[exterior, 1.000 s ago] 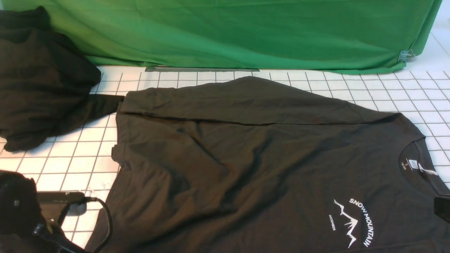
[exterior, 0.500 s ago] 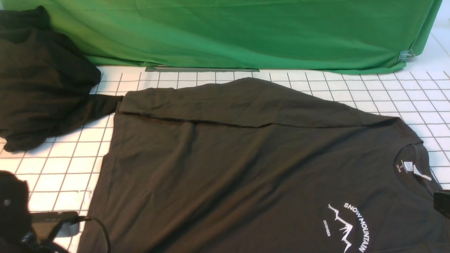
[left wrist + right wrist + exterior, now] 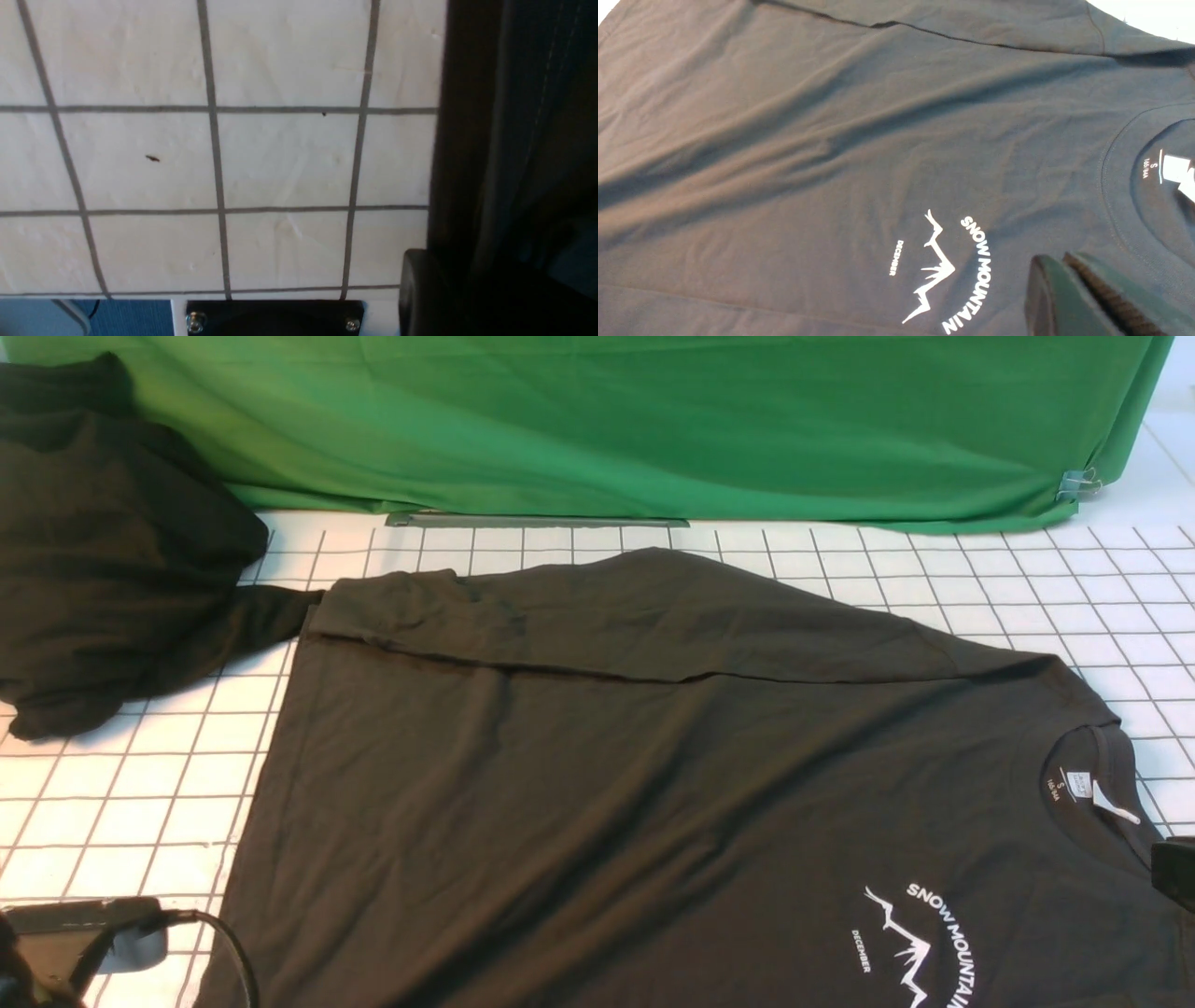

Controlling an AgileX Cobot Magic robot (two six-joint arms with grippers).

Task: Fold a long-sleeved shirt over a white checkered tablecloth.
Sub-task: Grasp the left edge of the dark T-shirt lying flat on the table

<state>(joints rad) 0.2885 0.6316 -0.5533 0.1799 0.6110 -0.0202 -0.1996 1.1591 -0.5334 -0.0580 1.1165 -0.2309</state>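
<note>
The long-sleeved shirt (image 3: 653,784) lies flat and face up across the middle of the white checkered tablecloth (image 3: 140,784). Its round collar and neck label (image 3: 1078,784) are to the right and its hem to the left. The far sleeve is folded in along the body's far edge. The white mountain print (image 3: 920,943) sits near the front right.

The right gripper (image 3: 1057,261) is high over the chest between print and collar, its fingers pressed together with no cloth seen between them. The left gripper (image 3: 84,938) is at the front left corner, just beside the hem. Its cable (image 3: 233,952) loops next to it, and I cannot tell whether its fingers are spread or pinching.

The gridded cloth covers the desk, smooth but for faint creases and a few dark specks. At the far left a second black garment heap (image 3: 103,541) rests on it, touching a dark strip of fabric that reaches the shirt. Behind hangs a green fabric backdrop (image 3: 653,420), held at its right end by a binder clip (image 3: 1078,483).
</note>
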